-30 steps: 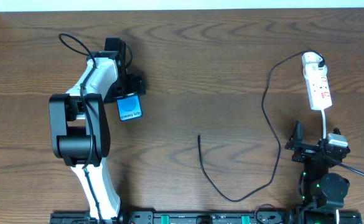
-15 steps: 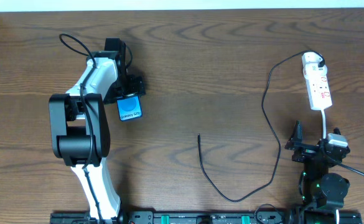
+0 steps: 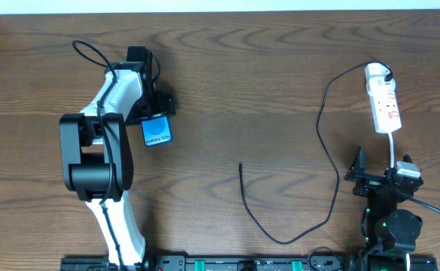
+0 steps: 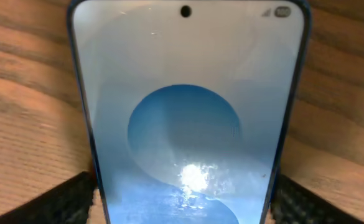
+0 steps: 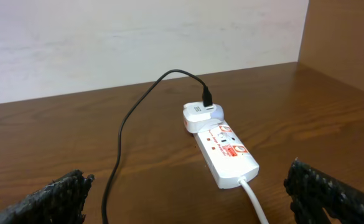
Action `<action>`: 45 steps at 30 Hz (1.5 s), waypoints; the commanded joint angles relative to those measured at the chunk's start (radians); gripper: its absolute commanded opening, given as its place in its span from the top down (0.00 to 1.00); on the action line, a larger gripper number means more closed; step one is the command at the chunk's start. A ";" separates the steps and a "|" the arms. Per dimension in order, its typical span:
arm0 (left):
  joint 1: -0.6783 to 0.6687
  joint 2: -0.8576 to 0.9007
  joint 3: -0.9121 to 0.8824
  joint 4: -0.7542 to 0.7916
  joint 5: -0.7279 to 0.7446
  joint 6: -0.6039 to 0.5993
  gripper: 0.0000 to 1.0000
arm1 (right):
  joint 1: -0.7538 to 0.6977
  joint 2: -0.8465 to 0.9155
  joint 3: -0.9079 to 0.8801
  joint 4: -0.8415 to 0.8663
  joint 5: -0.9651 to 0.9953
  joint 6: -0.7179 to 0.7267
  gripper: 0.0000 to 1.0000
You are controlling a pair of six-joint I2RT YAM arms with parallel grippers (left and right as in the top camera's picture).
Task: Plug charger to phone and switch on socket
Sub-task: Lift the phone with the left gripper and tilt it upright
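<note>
Nothing shifted; left claw (image 4: 185, 202) straddles phone (image 4: 185, 93), grip unclear; right claw (image 5: 189, 191) released; charger (image 3: 325, 143) apart.

The left arm (image 3: 114, 94) has white shells over its links and bulky black joint housings, with a thin black cable (image 3: 92, 51) looping off it. The left gripper (image 3: 156, 120) is black, and its fingers (image 4: 51, 202) have a coarse, dimpled surface. The right arm (image 3: 402, 229) is black, with a small green light (image 3: 385, 223) glowing on it. The right gripper (image 5: 188, 199) has the same dimpled black fingers (image 5: 48, 199).
</note>
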State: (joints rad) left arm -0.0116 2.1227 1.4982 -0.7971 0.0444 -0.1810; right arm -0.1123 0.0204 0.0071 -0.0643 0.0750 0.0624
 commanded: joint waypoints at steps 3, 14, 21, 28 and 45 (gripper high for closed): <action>-0.001 0.043 -0.024 -0.008 -0.030 0.008 0.23 | 0.008 0.000 -0.002 -0.003 -0.002 -0.015 0.01; -0.001 0.043 -0.024 -0.008 -0.030 0.008 0.31 | 0.008 0.000 -0.002 -0.003 -0.002 -0.015 0.01; -0.001 0.043 -0.024 -0.008 -0.030 0.008 0.59 | 0.008 0.000 -0.002 -0.003 -0.002 -0.015 0.01; -0.001 0.043 -0.024 -0.005 -0.030 0.008 0.93 | 0.008 0.000 -0.002 -0.003 -0.002 -0.015 0.01; -0.001 -0.014 -0.021 -0.021 -0.030 0.008 0.93 | 0.008 0.000 -0.002 -0.003 -0.002 -0.015 0.01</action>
State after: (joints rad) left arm -0.0151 2.1204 1.4982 -0.8032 0.0448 -0.1795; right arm -0.1127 0.0204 0.0071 -0.0643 0.0750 0.0624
